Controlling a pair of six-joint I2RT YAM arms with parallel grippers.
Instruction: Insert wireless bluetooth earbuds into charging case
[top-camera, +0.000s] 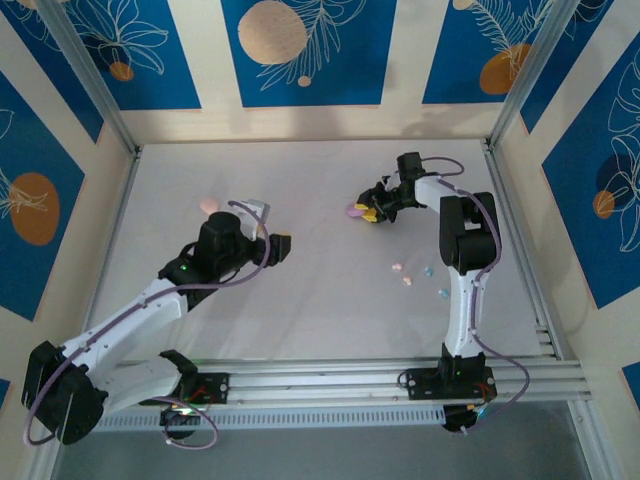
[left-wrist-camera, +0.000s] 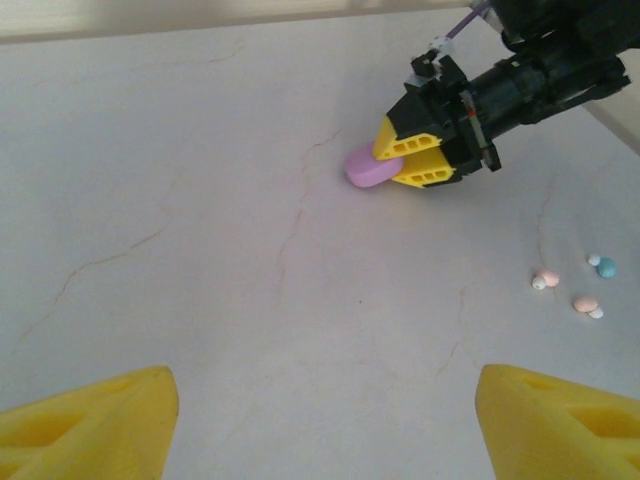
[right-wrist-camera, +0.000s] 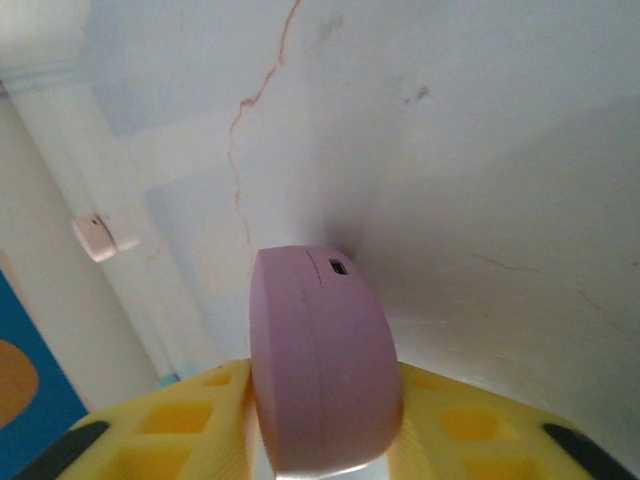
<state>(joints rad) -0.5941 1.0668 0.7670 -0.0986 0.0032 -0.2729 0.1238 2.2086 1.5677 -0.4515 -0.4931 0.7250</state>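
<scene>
A purple charging case (top-camera: 355, 211) (left-wrist-camera: 365, 168) (right-wrist-camera: 320, 360) stands on edge between the yellow fingers of my right gripper (top-camera: 366, 211) (left-wrist-camera: 392, 165) (right-wrist-camera: 325, 400), which is opening to let go of it; its far end rests on the white table. Its lid looks closed. The earbuds lie loose on the table to the right of it: pink ones (top-camera: 397, 267) (left-wrist-camera: 547, 277) (left-wrist-camera: 586, 303) and light blue ones (top-camera: 427, 271) (left-wrist-camera: 605, 267). My left gripper (top-camera: 283, 246) (left-wrist-camera: 325, 420) hovers left of centre, open and empty, facing the purple case.
A pale pink oval case (top-camera: 208, 205) lies on the table behind my left arm. Aluminium posts and patterned walls (top-camera: 300, 50) close in the table (top-camera: 320, 300) on three sides. Bare tabletop lies between the two grippers.
</scene>
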